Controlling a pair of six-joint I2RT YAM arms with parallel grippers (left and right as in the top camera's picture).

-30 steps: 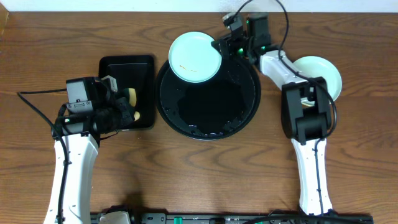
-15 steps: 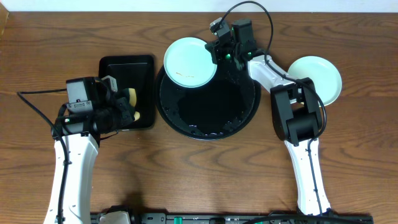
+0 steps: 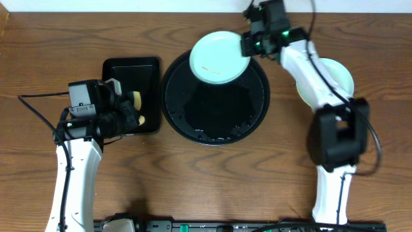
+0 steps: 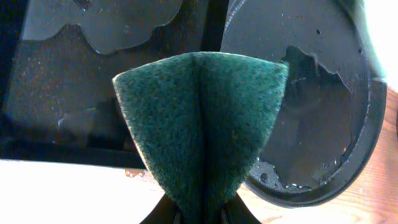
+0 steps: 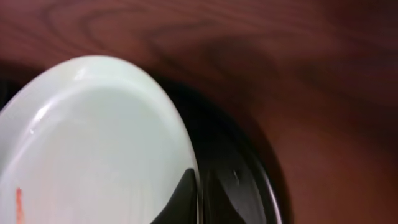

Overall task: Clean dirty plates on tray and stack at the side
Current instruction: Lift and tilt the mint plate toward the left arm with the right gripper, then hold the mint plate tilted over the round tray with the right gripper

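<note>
A pale mint-green plate (image 3: 220, 57) with a small orange smear hangs over the far rim of the round black tray (image 3: 215, 125). My right gripper (image 3: 248, 45) is shut on the plate's right edge. In the right wrist view the plate (image 5: 93, 143) fills the left side, with one dark finger (image 5: 185, 190) lying on its rim and the tray (image 5: 249, 168) beneath. A second mint-green plate (image 3: 346, 76) lies on the table at the right, partly hidden by my right arm. My left gripper (image 3: 132, 109) is shut on a green sponge (image 4: 202, 130) over the rectangular tray.
The small rectangular black tray (image 3: 122, 71) stands left of the round one, and both look wet in the left wrist view. Brown wooden table (image 3: 212, 180) lies all around, with its far edge just behind the held plate.
The right gripper closed on the plate's rim and carried the plate to the right, its arm swinging outward. The left arm and sponge have stayed still.
</note>
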